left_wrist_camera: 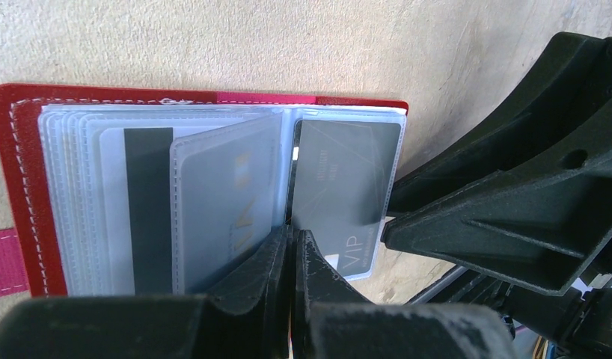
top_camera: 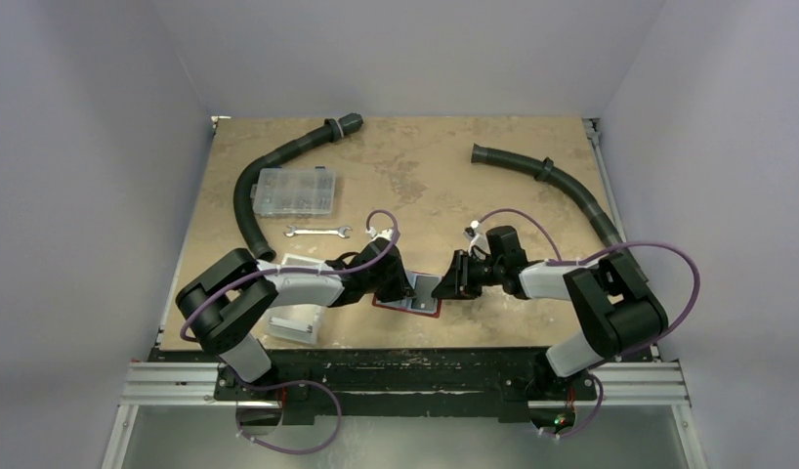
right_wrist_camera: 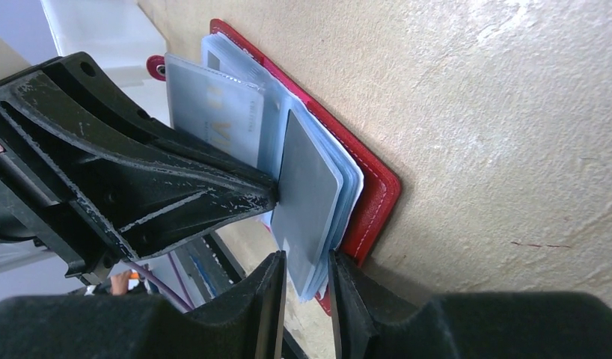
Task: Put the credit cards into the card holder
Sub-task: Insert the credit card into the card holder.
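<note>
The red card holder [top_camera: 407, 303] lies open on the table between my two grippers. In the left wrist view its red cover [left_wrist_camera: 19, 164] holds several clear sleeves. One sleeve shows a card with a black stripe [left_wrist_camera: 142, 209], a raised sleeve holds a greyish card [left_wrist_camera: 224, 202], and the right page holds a grey VIP card [left_wrist_camera: 344, 183]. My left gripper [left_wrist_camera: 292, 250] is shut at the spine, pinching a sleeve's lower edge. My right gripper [right_wrist_camera: 307, 288] is narrowly open, its jaws straddling the edge of the grey card [right_wrist_camera: 307, 194] and the sleeves.
A white bin [top_camera: 293, 320] stands just left of the holder, under the left arm. A clear compartment box [top_camera: 296, 191], a wrench [top_camera: 317, 232] and two black hoses [top_camera: 269, 171] [top_camera: 562, 181] lie farther back. The table's near edge is close below the holder.
</note>
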### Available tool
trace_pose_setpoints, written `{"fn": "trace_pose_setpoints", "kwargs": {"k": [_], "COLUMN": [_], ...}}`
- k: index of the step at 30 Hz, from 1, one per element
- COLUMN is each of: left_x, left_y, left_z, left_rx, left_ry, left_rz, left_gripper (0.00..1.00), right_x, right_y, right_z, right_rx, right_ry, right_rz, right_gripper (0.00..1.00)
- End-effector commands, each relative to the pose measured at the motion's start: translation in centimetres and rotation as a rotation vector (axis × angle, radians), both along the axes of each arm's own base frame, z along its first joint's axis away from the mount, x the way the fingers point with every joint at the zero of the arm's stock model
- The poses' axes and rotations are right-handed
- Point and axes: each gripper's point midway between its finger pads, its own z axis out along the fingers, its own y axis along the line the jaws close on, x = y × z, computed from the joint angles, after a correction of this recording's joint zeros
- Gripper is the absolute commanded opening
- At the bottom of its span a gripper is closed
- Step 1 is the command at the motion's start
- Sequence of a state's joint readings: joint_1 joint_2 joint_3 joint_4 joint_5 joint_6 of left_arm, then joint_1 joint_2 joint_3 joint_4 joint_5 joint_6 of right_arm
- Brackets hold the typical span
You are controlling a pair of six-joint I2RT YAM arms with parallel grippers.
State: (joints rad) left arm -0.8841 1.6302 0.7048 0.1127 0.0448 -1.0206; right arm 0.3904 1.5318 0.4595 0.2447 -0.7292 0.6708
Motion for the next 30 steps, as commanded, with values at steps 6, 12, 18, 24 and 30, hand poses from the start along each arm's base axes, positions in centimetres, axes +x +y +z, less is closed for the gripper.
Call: {"fn": "trace_pose_setpoints", "kwargs": {"k": [6,12,18,24,30], "left_x": [0.0,0.1,0.0,0.0,0.1], "left_y": [0.7,0.8,0.9,0.9,0.9], "left_z": [-0.5,-0.6,-0.5,-0.4,-0.3], "left_rx": [0.02,0.024,0.02,0.02,0.017], "left_ry": [-0.008,-0.01,-0.013,-0.015,-0.02], "left_rz": [0.011,0.013,0.013,0.011,0.013], "left_gripper": [0.0,0.0,0.0,0.0,0.0], "right_x": [0.3,0.5,0.4,0.1,-0.2], "right_y": [1.3,1.4,0.2,-0.1,0.4], "right_z": [1.7,2.8,2.3,2.2,2.1], "right_rx": [0.054,0.024,-0.062,-0.071,-0.042], "right_ry": [-0.038,-0.075,-0.08,-0.077,-0.072], "right_rz": [0.031,0.033,0.01,0.001,0.018], "right_gripper": [0.34,0.35,0.41,0.44,0.43]}}
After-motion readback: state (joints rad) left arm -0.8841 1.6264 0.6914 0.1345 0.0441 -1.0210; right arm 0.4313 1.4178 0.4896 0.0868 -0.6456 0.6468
